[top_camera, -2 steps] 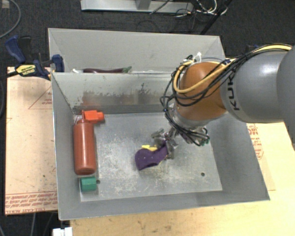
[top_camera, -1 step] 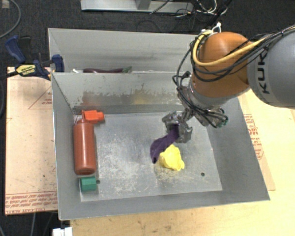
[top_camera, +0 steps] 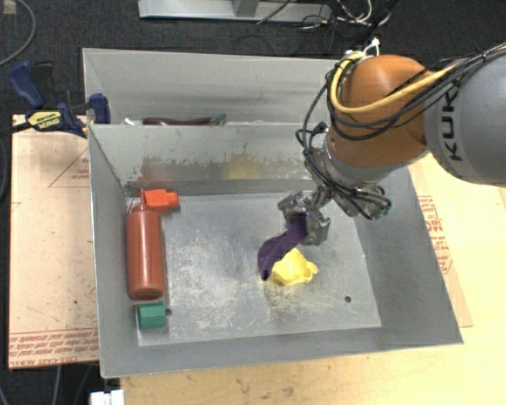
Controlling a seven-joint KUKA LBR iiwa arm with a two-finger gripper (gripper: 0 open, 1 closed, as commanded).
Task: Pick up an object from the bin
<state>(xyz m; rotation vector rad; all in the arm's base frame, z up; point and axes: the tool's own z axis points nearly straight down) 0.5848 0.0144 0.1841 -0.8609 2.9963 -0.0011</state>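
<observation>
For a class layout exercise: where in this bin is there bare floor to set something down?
Bare floor lies between the brown bottle and the purple piece, and right of the yellow lump up to the bin wall. Crowded: under the gripper, where purple and yellow lie together, and the left wall with bottle and green block.

text: "kuk", black, vertical | on: grey arm link (top_camera: 482, 112); rest unreadable
</observation>
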